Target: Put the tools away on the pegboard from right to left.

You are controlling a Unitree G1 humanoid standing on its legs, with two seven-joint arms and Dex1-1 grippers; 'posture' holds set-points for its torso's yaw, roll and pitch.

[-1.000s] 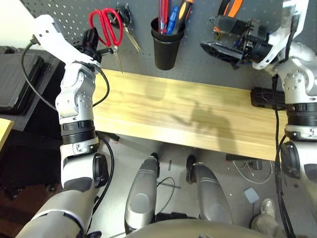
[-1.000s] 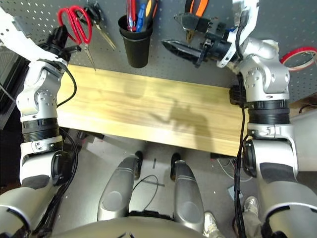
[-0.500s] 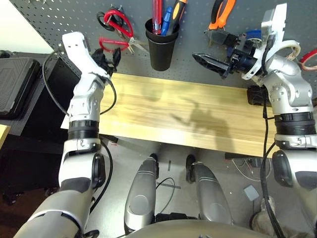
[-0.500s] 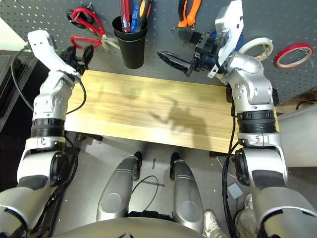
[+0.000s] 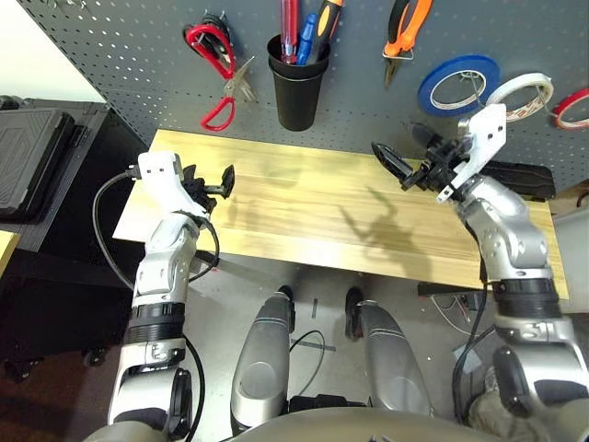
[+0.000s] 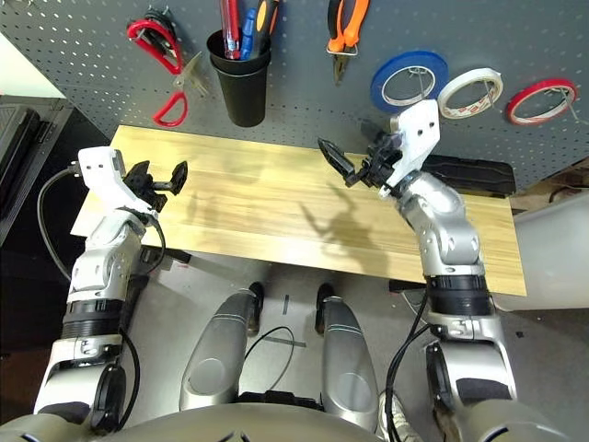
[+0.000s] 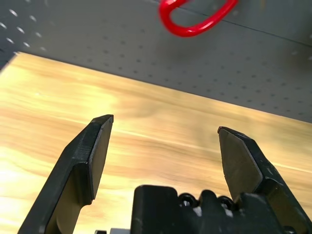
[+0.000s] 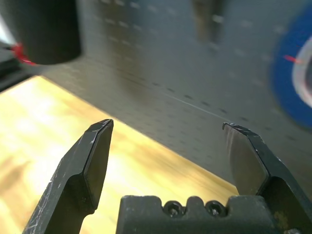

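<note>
With red-handled scissors (image 5: 218,69) hung on the pegboard (image 5: 120,46) beyond its spread empty jaws, left gripper (image 5: 211,179) needed retracting; right gripper (image 5: 398,166) gaped empty too.

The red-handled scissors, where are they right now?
The red-handled scissors hang on the pegboard at its left end, just left of the black cup and against the black-handled scissors.

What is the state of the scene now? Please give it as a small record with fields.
pegboard: holds all tools
red tape ring: hangs far right
pliers: hang right of black cup
screwdriver: stands in cup
red scissors: hang at left
blue tape, white tape: hang between pliers and red ring
table: bare wood
left gripper: open, holds nothing
right gripper: open, holds nothing
</note>
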